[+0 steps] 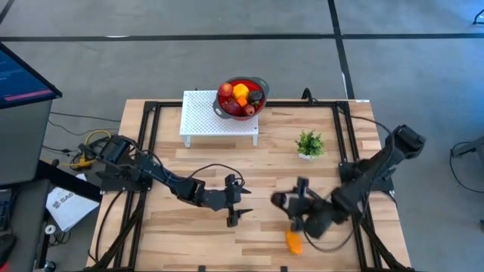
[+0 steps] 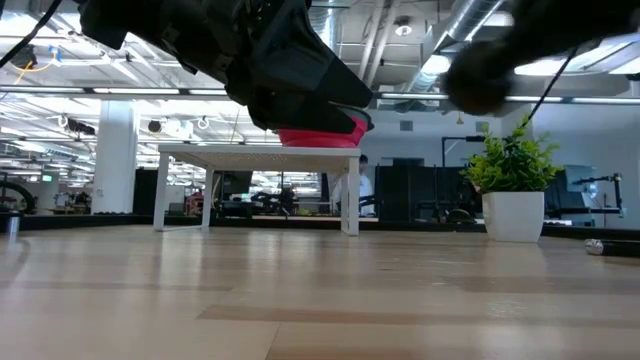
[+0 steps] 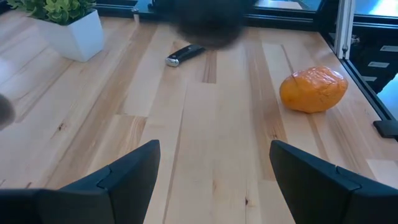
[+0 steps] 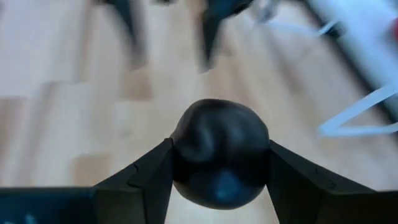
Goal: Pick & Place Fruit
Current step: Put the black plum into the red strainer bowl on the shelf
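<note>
A near-black round fruit (image 4: 221,134) sits between the fingers of my right gripper (image 4: 219,163), which is shut on it above the table's near right part (image 1: 291,198). An orange fruit (image 1: 293,242) lies on the wood near the front edge, also seen in the left wrist view (image 3: 313,90). My left gripper (image 1: 243,202) hovers open over the table's middle, nothing between its fingers (image 3: 214,163). A red bowl (image 1: 243,97) with several red, orange and dark fruits stands on a white perforated stand (image 1: 215,117) at the far edge. My right gripper pinches the near-black fruit by its two opposite sides (image 4: 181,155) between the two fingers. The fruit bulges out past the fingertips. It is lifted clear of the table.
A small green plant in a white pot (image 1: 308,143) stands right of the stand. A black-handled knife (image 3: 185,55) lies on the wood beyond the left gripper. Black frame rails (image 1: 342,136) run along the table's sides. Bare wood stretches between the stand and the grippers.
</note>
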`<state>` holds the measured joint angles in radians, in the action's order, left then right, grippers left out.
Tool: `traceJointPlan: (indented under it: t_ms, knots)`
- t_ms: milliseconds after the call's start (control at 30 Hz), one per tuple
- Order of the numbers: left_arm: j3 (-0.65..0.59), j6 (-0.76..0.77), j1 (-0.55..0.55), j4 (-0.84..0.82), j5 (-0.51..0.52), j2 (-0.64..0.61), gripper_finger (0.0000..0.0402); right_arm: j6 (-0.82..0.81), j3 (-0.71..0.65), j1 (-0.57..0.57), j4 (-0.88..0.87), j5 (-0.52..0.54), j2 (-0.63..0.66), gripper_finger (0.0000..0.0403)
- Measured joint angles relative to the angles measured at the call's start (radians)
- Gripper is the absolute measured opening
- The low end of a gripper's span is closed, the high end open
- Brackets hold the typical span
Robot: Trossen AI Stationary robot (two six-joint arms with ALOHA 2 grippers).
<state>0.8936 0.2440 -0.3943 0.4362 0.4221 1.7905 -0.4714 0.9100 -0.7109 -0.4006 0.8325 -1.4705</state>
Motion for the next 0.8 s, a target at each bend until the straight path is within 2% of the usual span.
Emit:
traceJointPlan:
  t_ms: [67,133,267,333,433,567,700,800]
  knots:
    - [0.000,0.004,0.000,0.000,0.000,0.000,0.0296,0.125,0.000,0.084,0.032,-0.008,0.030,0.0210]
    - [0.000,0.007,0.000,0.000,0.000,0.000,0.0296,0.267,0.000,0.187,0.104,-0.072,0.055,0.0211]
    - [0.000,0.017,-0.003,0.000,0.000,0.000,0.0296,0.554,0.000,0.417,0.319,-0.312,0.100,0.0211]
    - [0.000,0.027,-0.005,0.000,0.000,0.000,0.0296,0.640,0.001,0.534,0.455,-0.432,0.125,0.0213]
    - [0.000,0.027,-0.009,0.000,0.000,0.000,0.0296,0.663,0.033,0.697,0.575,-0.536,0.137,0.0218]
    - [0.000,0.027,-0.010,0.000,0.000,0.000,0.0296,0.616,0.152,0.884,0.588,-0.554,0.101,0.0222]
    - [0.000,0.027,-0.010,0.002,0.000,0.000,0.0296,0.577,0.319,1.018,0.496,-0.650,-0.020,0.0222]
    - [0.000,0.027,-0.010,0.009,0.000,0.000,0.0296,0.552,0.479,1.078,0.364,-0.677,-0.130,0.0223]
